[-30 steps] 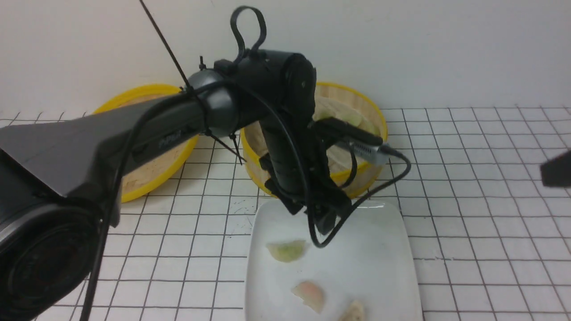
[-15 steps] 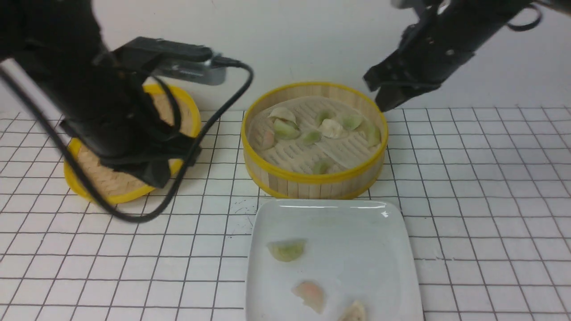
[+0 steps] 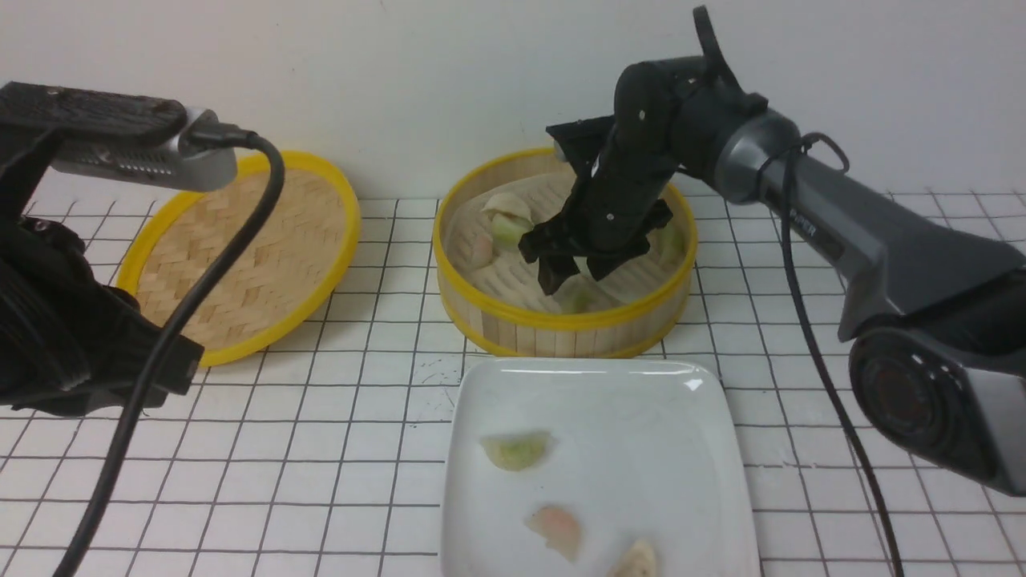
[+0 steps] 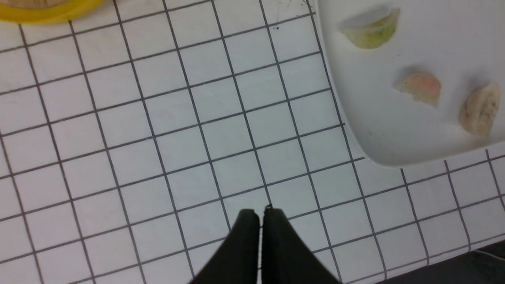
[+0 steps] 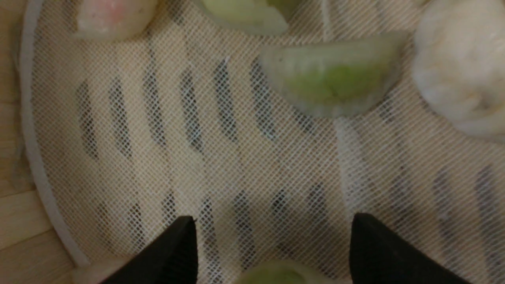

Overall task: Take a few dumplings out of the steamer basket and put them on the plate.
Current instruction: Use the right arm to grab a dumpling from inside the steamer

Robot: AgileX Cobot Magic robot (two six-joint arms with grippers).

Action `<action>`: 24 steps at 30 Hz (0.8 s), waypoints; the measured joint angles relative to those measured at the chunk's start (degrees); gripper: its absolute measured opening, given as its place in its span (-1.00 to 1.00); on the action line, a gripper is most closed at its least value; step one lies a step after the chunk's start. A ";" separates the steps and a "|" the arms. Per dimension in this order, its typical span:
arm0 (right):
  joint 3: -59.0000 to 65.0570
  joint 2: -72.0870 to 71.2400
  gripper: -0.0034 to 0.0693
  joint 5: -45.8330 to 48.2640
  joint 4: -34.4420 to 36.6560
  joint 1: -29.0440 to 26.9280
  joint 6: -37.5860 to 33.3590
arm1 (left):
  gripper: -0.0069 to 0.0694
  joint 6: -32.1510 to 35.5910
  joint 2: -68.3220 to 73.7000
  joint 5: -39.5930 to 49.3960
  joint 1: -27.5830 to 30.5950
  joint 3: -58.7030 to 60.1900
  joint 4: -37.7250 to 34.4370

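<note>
The steamer basket [image 3: 561,328] stands at the back centre with several dumplings [image 3: 509,231] on its liner. My right gripper [image 3: 575,276] is open and low inside the basket. In the right wrist view [image 5: 272,228] its fingers straddle a green dumpling [image 5: 276,276]; another green one [image 5: 331,79] lies further on. The white plate [image 3: 641,417] in front of the basket holds a green dumpling [image 3: 517,450], a pinkish one [image 3: 555,529] and a whitish one [image 3: 637,561]. My left gripper [image 4: 259,213] is shut and empty over the tiles beside the plate [image 4: 355,118].
The shallow woven lid [image 3: 248,248] lies at the back left, behind my left arm and its cable [image 3: 160,361]. A wall closes the back. My right arm reaches in from the right over the basket's far rim.
My left arm has swung off the plate to the left. My right arm has come in from the right and lowered its open gripper into the basket. The plate's dumplings have not moved.
</note>
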 joint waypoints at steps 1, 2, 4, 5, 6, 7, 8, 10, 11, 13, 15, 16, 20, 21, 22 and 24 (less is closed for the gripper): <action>0.16 0.00 0.39 0.00 -0.08 0.16 0.00 | -0.83 0.00 -0.08 0.07 0.00 0.00 0.23; 0.80 -0.07 0.40 0.00 -0.39 0.70 0.47 | -0.83 0.00 -0.15 0.02 0.00 0.00 0.77; 1.95 -0.63 0.39 -0.23 -1.81 1.45 1.56 | -0.83 0.00 -0.19 0.02 0.00 0.06 1.68; 2.53 -1.00 0.38 -0.30 -2.64 1.79 2.03 | -0.83 0.00 -0.19 0.02 0.00 0.12 2.01; 3.35 -1.45 0.36 -0.56 -3.66 2.08 2.63 | -0.83 0.00 -0.19 0.02 0.00 0.12 2.48; 3.99 -1.92 0.36 -0.71 -4.40 2.25 2.91 | -0.83 0.00 -0.19 0.06 0.00 0.12 2.81; 4.46 -2.24 0.35 -0.71 -5.00 2.45 3.03 | -0.83 0.00 -0.19 0.06 0.00 0.12 3.11; 5.90 -3.40 0.34 -0.50 -5.97 2.70 3.45 | -0.83 0.00 -0.19 0.06 0.00 0.12 4.02; 6.30 -3.74 0.34 -0.45 -6.32 2.70 3.89 | -0.83 0.00 -0.19 0.06 0.00 0.12 4.18; 6.98 -4.15 0.34 -0.45 -6.83 2.70 4.30 | -0.83 0.00 -0.19 0.06 0.00 0.12 4.31; 7.78 -4.33 0.34 -0.45 -6.99 2.70 4.43 | -0.83 0.00 -0.19 0.06 0.00 0.12 4.31; 8.33 -4.32 0.33 -0.45 -6.99 2.70 4.43 | -0.83 0.00 -0.19 0.06 0.00 0.12 4.31; 9.22 -4.43 0.08 -0.74 -7.23 2.70 4.43 | -0.83 0.00 -0.19 0.06 0.00 0.12 4.37; 9.22 -4.49 0.05 -0.72 -7.41 2.70 4.22 | -0.83 0.00 -0.19 0.06 0.00 0.12 4.37; 9.22 -4.46 0.05 -0.72 -7.41 2.70 4.14 | -0.83 0.00 -0.19 0.06 0.00 0.12 4.37; 8.80 -4.50 0.05 -0.68 -8.55 2.70 3.03 | -0.83 0.00 -0.19 0.06 0.00 0.12 4.37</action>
